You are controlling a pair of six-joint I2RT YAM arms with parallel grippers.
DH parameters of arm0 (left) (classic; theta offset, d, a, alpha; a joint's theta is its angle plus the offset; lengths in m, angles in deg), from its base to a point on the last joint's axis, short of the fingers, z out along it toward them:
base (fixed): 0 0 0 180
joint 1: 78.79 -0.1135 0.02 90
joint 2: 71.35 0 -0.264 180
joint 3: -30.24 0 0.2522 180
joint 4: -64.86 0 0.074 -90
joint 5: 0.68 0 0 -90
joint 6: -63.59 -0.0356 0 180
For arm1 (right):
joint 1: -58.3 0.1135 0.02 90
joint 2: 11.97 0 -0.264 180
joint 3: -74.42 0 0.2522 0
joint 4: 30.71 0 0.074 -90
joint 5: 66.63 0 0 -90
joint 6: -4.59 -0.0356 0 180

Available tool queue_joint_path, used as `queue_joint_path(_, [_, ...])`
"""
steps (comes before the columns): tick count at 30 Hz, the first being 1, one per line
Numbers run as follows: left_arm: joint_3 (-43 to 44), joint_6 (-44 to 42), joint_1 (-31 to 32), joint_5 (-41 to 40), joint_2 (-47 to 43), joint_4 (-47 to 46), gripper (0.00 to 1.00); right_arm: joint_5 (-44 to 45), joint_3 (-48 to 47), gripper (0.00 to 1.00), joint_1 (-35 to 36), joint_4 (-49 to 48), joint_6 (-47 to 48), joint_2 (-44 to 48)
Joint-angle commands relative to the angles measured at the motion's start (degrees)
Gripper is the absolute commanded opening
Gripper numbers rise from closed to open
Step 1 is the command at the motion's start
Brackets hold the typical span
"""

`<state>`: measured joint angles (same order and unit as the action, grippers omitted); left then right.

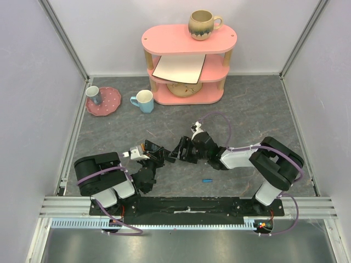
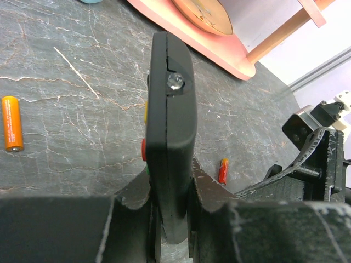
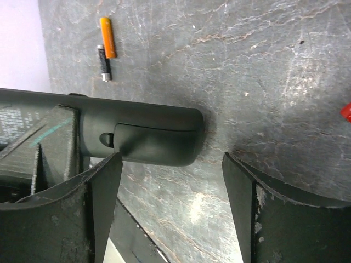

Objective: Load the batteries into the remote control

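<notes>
Remote control (image 2: 171,126) is on edge near the middle of the table (image 1: 263,115), clenched around its middle by the left fingers (image 2: 214,192), with both ends sticking out free. I cannot tell whether it rests on the table or hangs just above it. This looks like a brace: one arm steadies the body so the other can work the back, where the right wrist view shows a panel with a small catch. Right fingers (image 3: 101,181) are spread wide and empty around one of the remote's free ends, one tip just under it, the other well apart over bare table. None of the batteries is loaded yet. Blue battery (image 1: 207,179) lies loose toward the near edge, just in front of the right arm. Orange battery (image 2: 12,123) lies flat, well to the side of the remote. Red-orange battery (image 2: 223,170) sits near the right arm's fingers. For room, the right half and far right corner are open. Pink shelf (image 1: 170,38) stands at the far edge, with a blue mug (image 1: 144,101) and pink plate (image 1: 112,107) toward the far left corner. The two arms crowd each other at the centre, so a reach back for the blue battery probably calls for pulling clear of the remote first.
</notes>
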<state>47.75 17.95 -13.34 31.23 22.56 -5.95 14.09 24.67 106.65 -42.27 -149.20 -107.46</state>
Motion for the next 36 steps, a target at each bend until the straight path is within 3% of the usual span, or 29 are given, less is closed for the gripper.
queue_joint_path(1, [-6.3,-5.3,0.5,0.0,0.7,-8.1,0.02,-0.5,1.8,0.82,-0.6,-8.1,-3.1,1.9])
queue_joint_path(8, [-6.7,-2.4,0.5,0.2,1.9,-8.1,0.02,-2.2,5.3,0.85,-1.7,-20.1,-7.3,-0.2])
queue_joint_path(21, [-7.1,-0.2,0.5,-0.5,3.3,-8.0,0.02,-4.0,2.9,0.81,-1.9,-17.2,-4.9,-4.8])
queue_joint_path(36, [-7.2,-0.1,0.7,-0.5,3.4,-8.1,0.02,-4.5,3.0,0.85,-1.8,-21.4,-6.3,-6.6])
